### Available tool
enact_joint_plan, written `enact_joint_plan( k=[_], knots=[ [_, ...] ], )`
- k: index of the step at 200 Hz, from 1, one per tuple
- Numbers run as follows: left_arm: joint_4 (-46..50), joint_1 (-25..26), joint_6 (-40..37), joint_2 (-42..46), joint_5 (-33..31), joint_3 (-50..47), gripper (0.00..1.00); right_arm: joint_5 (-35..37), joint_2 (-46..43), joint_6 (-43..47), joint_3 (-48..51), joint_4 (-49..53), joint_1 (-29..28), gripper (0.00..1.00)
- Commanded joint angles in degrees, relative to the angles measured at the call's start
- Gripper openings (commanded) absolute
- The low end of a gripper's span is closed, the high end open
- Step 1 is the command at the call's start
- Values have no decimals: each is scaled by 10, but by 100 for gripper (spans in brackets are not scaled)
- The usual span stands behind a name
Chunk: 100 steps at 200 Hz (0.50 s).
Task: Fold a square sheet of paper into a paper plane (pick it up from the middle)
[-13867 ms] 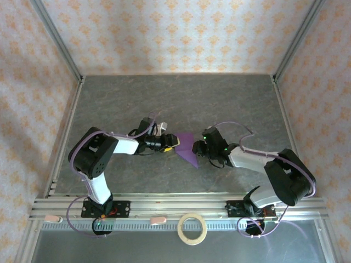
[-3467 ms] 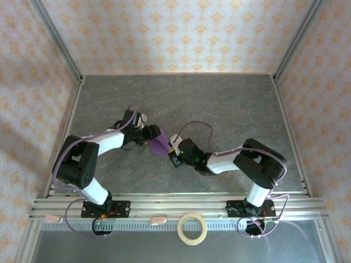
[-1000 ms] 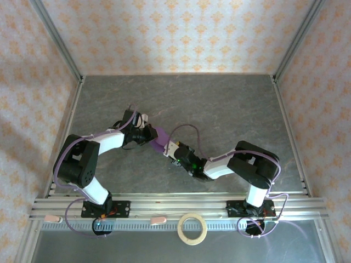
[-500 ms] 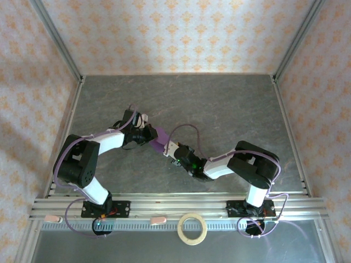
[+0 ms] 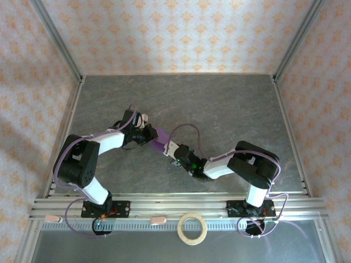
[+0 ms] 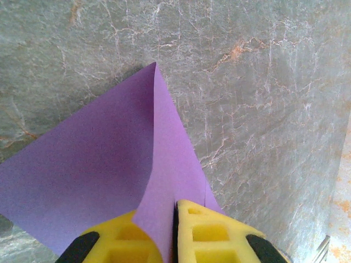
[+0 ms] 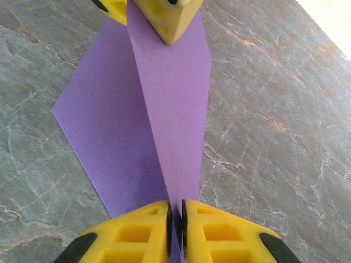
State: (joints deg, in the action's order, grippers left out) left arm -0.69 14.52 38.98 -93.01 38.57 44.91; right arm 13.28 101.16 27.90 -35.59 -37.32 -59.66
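The square sheet of paper (image 5: pixel 160 139) is purple and partly folded, with a raised central ridge (image 7: pixel 174 104) and a flap spread to one side (image 6: pixel 93 164). It hangs between my two grippers just over the grey table. My left gripper (image 5: pixel 149 134) is shut on one end of the ridge (image 6: pixel 175 207); its yellow fingers (image 7: pixel 164 19) show at the top of the right wrist view. My right gripper (image 5: pixel 169 148) is at the opposite end, its yellow jaws nearly touching around the thin fold (image 7: pixel 175 212).
A tan tape ring (image 5: pixel 192 228) lies on the near rail between the arm bases. Patterned walls and metal frame posts (image 5: pixel 60 49) bound the marbled grey table (image 5: pixel 219 104), which has free room behind and to both sides.
Over the last second my right gripper's jaws have not yet closed onto the paper's ridge. Both arms and the paper have barely moved.
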Motion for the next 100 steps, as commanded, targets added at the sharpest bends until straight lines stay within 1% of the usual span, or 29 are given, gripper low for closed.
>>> enact_joint_plan(
  k=[1, 18, 58, 100],
  knots=[
    [4, -5, -7, 7, -4, 14, 13, -8, -1, -27, -12, 10, -3, 17],
    [4, -5, -7, 6, -4, 16, 13, -11, -3, -32, -12, 9, -3, 24],
    [6, -5, -9, 3, -2, 16, 13, -17, -8, -14, -21, -3, -4, 29],
    [7, -5, -11, 0, 1, 19, 13, -1, 1, -4, -29, -11, -4, 33]
  ],
)
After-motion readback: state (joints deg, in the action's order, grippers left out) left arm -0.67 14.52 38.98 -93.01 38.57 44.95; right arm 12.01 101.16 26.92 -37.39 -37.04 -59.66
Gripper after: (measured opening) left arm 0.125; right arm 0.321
